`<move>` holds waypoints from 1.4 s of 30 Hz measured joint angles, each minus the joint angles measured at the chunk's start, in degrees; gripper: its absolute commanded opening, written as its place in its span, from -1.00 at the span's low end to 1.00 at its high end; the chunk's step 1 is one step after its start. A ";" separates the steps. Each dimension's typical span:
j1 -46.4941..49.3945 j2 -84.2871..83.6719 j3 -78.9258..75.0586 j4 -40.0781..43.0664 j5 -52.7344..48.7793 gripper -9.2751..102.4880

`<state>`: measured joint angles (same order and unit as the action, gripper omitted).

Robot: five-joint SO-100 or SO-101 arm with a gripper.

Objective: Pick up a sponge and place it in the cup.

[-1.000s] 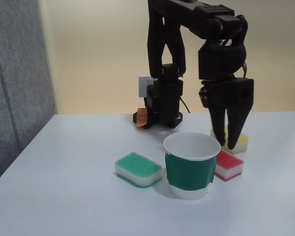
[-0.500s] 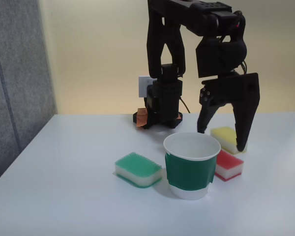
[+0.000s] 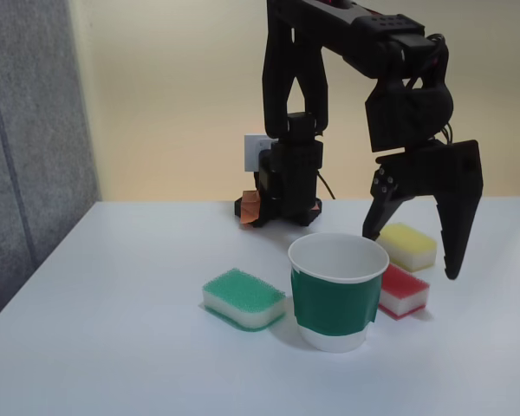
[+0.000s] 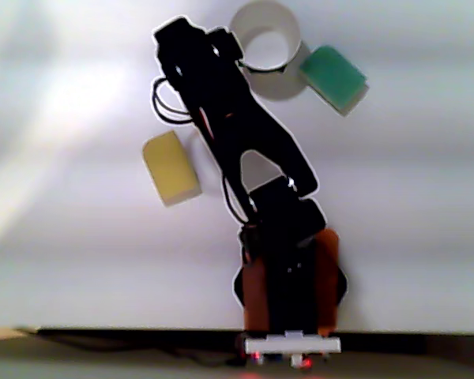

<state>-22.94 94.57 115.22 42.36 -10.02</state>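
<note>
Writing: none legible on any object; a small white tag on the arm's base (image 3: 258, 152) in the fixed view carries nothing readable.

Sponge (image 3: 405, 290): small rounded rectangle, red scouring top over a white lower layer. Lies flat on the white table (image 3: 113, 329), just behind and to the right of the cup in the fixed view, its left end hidden by the cup wall.

Cup (image 3: 337, 290): white paper, wide dark green band around the middle, upright, mouth open, nothing visible inside. From the other view it shows as a pale ring (image 4: 264, 47) at the top of the picture.

Yellow-topped sponge (image 3: 408, 244) sits behind the red one, near it; also visible in the other view (image 4: 171, 167). Green-topped sponge (image 3: 243, 297) lies left of the cup in the fixed view, close beside it (image 4: 334, 76).

Gripper (image 3: 412, 256): black, fingers spread wide apart, holding nothing, hanging above the red and yellow sponges, tips clear of both.

Change since half a second ago: gripper has shifted right and slightly down; yellow sponge is now fully uncovered. A second ago the fingers were nearly together over the yellow sponge. Sponges and cup unmoved.
</note>
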 measured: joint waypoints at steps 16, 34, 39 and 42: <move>2.29 -1.14 8.35 -9.32 -1.93 0.05; 1.93 0.88 18.46 -22.41 4.04 -0.40; 2.02 0.26 18.46 -22.50 5.19 -0.40; 2.02 -1.41 16.96 -22.50 6.15 -0.45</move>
<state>-20.92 93.16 132.19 19.86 -3.87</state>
